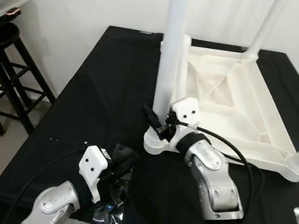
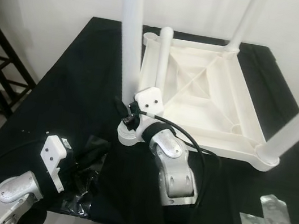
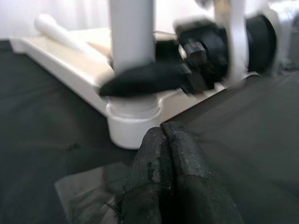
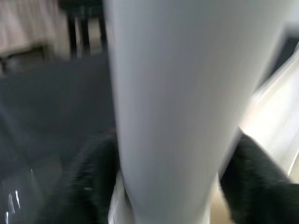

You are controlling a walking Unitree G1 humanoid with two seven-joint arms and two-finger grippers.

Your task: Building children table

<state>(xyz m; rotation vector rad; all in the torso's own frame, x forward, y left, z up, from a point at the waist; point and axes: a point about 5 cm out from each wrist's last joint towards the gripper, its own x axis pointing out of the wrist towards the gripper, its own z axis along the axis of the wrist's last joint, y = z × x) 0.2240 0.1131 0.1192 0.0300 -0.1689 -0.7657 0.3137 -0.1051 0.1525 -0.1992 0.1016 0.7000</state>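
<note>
- Counter (image 1: 100, 98) under a black cloth takes up most of what we see, with a black stool (image 1: 0, 58) standing on the floor off its left edge.
- White children's table (image 1: 241, 110) lies upside down on the far right part of the counter, its ribbed underside facing up and its legs pointing upward.
- Near-left leg (image 1: 172, 47) stands upright in the corner socket (image 1: 156, 142) closest to us; a loose leg (image 2: 162, 56) lies on the underside just behind it.
- Our right claw (image 1: 156, 126) is at the base of that near-left leg, just above the socket; in the right wrist view we see one black finger (image 4: 88, 182) on each side of the white tube, clenched around it.
- Our left claw (image 3: 166, 140) hovers low over the counter's near-left part, just short of the socket and apart from the leg, its two fingers pressed together and holding nothing.
- Crumpled clear plastic bag (image 2: 83, 184) lies on the cloth beneath the left claw.
- Silver tape strips (image 2: 272, 221) are stuck at the counter's near-right corner.
</note>
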